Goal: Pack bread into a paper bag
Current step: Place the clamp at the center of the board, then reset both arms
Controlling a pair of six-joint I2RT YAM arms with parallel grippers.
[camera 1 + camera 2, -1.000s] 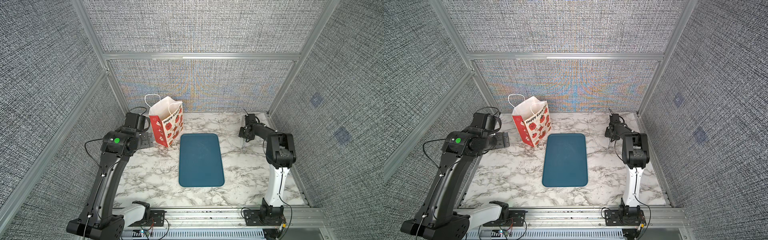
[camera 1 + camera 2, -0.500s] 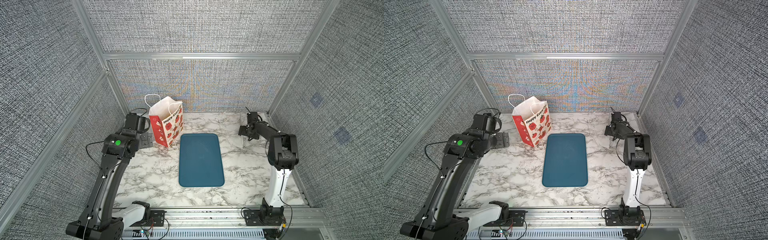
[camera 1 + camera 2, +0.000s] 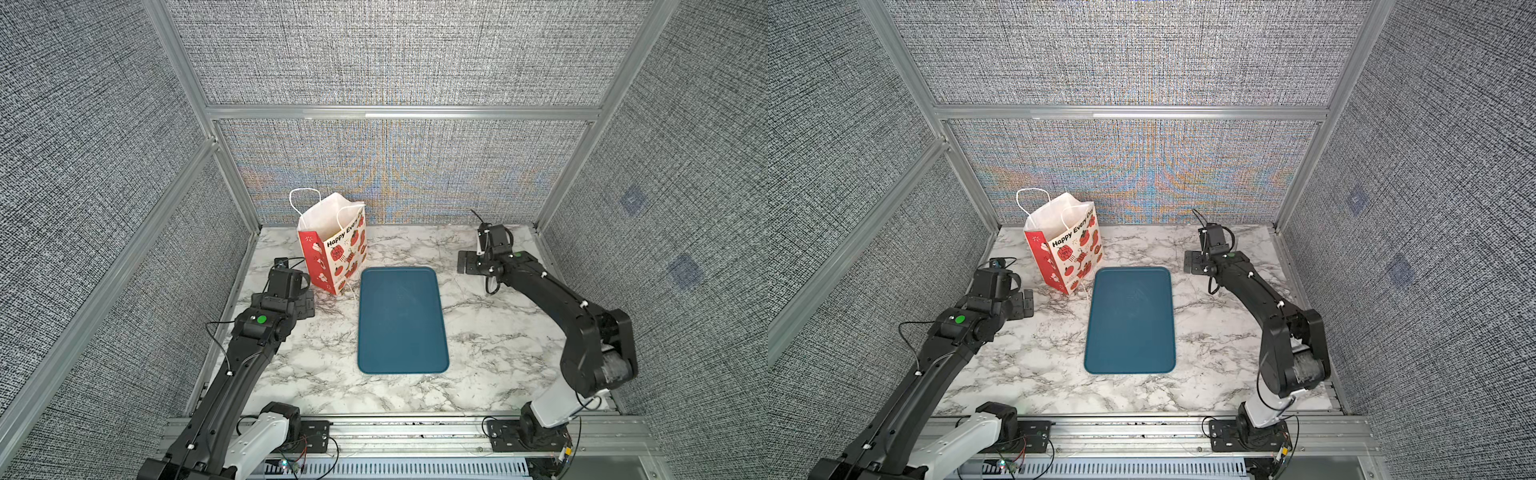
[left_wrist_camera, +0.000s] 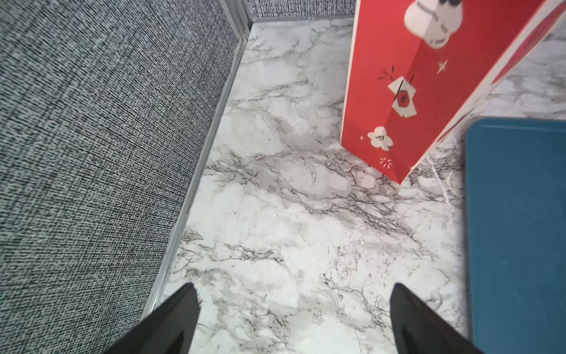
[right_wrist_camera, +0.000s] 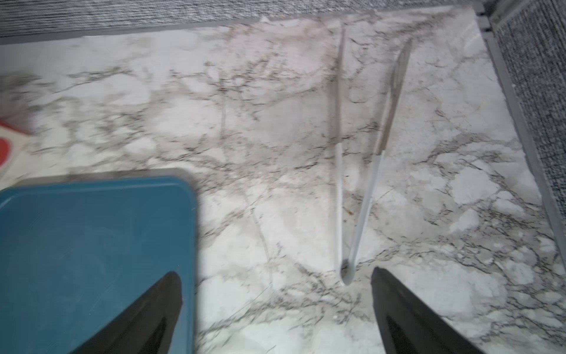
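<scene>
Bright, even light; moiré on back wall (image 3: pixel 395 166); right wrist view blurred, possibly motion.

Ahead of the jaws of the black left gripper (image 4: pixel 292 286), the paper bag (image 3: pixel 332 249) has red sides with white motifs and a white front with red prints. The tray (image 3: pixel 401 320) is teal. The table (image 3: pixel 490 332) is white marble, grey-veined. Ahead of the black right gripper's (image 5: pixel 275 272) jaws, the tongs (image 5: pixel 358 214) are white with grey tips.
</scene>
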